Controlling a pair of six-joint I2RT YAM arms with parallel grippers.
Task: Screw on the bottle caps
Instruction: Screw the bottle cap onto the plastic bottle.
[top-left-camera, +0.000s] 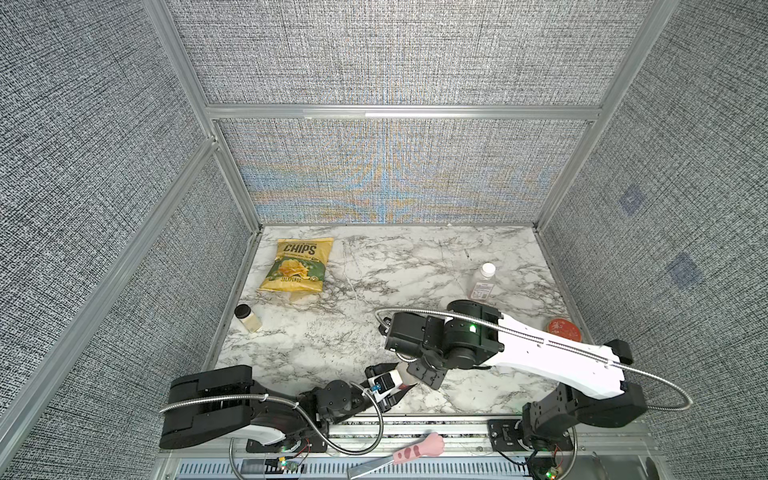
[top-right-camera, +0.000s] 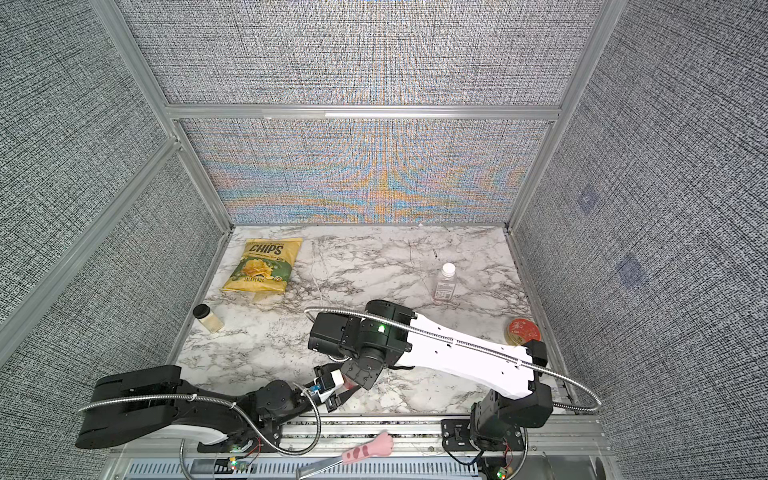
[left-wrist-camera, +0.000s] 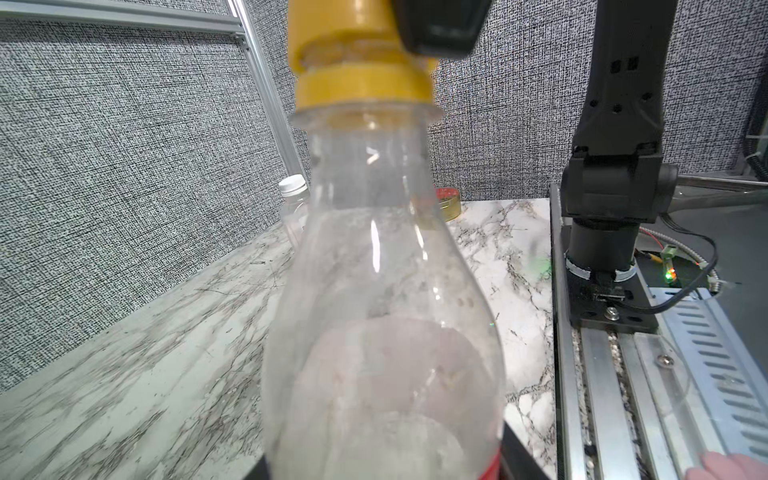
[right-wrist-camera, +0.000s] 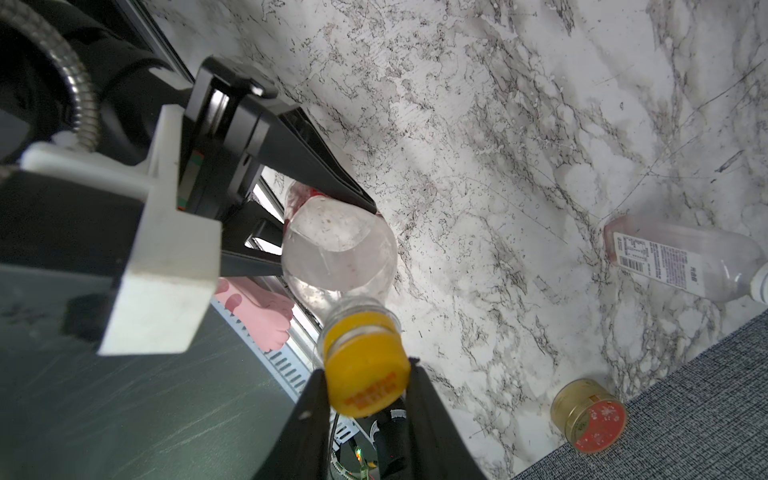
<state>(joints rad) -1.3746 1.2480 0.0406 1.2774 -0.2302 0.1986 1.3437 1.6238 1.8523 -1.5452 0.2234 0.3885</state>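
The taller clear bottle (left-wrist-camera: 382, 291) with a red label stands near the table's front edge, its body between the jaws of my left gripper (left-wrist-camera: 386, 461), which is part open. The orange-yellow cap (right-wrist-camera: 365, 374) sits on the bottle's neck above a matching ring (left-wrist-camera: 361, 85). My right gripper (right-wrist-camera: 365, 386) is shut on this cap from above, one finger on each side. In both top views the right wrist (top-left-camera: 419, 370) covers the cap and most of the bottle. The shorter pink-tinted bottle (top-left-camera: 484, 282) stands at the right rear with its white cap (top-right-camera: 448, 269) on.
A yellow chips bag (top-left-camera: 298, 266) lies at the left rear. A small black-lidded jar (top-left-camera: 247, 318) stands by the left wall. A red-lidded tin (top-left-camera: 564, 328) sits by the right wall. A pink paw-handled tool (top-left-camera: 415, 449) lies on the front rail.
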